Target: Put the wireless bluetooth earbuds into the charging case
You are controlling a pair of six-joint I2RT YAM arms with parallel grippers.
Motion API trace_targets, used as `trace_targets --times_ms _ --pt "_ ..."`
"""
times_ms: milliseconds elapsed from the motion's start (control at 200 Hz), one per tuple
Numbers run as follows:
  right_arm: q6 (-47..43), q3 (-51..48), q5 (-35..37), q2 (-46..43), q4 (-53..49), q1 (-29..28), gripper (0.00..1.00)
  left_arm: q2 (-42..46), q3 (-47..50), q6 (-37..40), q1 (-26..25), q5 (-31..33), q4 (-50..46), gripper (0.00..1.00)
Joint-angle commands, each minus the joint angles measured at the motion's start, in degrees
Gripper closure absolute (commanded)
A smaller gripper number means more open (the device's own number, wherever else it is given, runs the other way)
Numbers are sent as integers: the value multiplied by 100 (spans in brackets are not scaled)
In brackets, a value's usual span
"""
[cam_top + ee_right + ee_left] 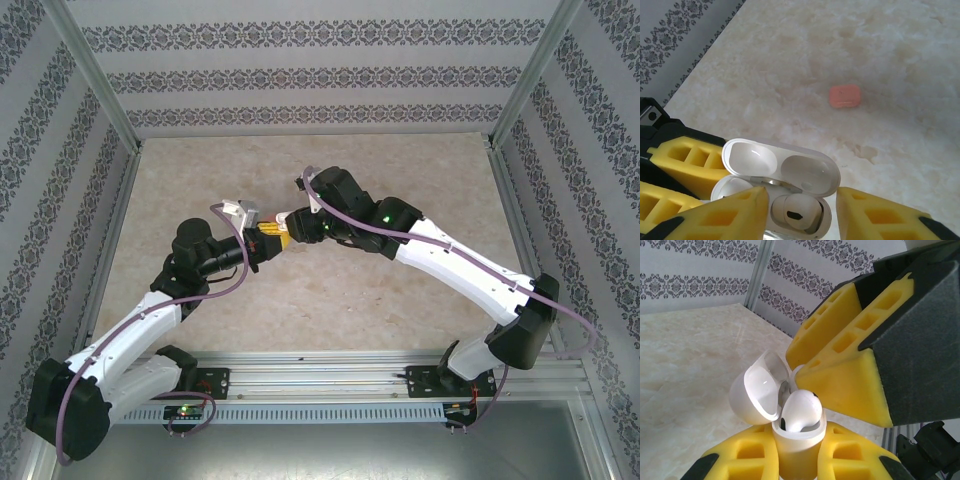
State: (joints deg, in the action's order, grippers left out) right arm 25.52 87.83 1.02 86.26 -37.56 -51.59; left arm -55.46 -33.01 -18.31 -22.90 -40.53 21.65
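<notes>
Our left gripper (799,454) is clamping its yellow fingers (742,457) on the lower body of the white charging case (797,445), and we are holding that case upright above the table (330,300), near its middle. We are keeping the lid (757,392) swung back on its hinge, and one white earbud (801,410) is sitting in a well of the case with its rounded head poking above the rim. Our right gripper (801,195) is hanging just over the open case with its jaws parted: from its own wrist camera we are seeing a yellow finger (740,212) on either side of the seated earbud (796,210), neither one touching it. We cannot tell what is lying in the neighbouring well. From overhead, the two grippers (262,243) (290,228) are meeting tip to tip. Farther out, a closed salmon-pink case (844,96) is lying flat on the marbled tabletop (900,45), well apart from both grippers.
</notes>
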Motion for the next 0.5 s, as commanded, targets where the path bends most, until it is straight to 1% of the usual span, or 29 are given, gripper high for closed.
trace_targets --times_ms 0,85,320,495 --pt "215 209 -268 103 -504 -101 57 115 -292 -36 -31 81 434 100" --pt "281 340 -233 94 -577 -67 56 144 -270 -10 -35 80 406 100" --pt "296 718 -500 -41 -637 70 51 220 -94 53 -31 65 455 100" --pt "222 836 -578 -75 -735 114 50 249 -52 74 -31 11 435 100"
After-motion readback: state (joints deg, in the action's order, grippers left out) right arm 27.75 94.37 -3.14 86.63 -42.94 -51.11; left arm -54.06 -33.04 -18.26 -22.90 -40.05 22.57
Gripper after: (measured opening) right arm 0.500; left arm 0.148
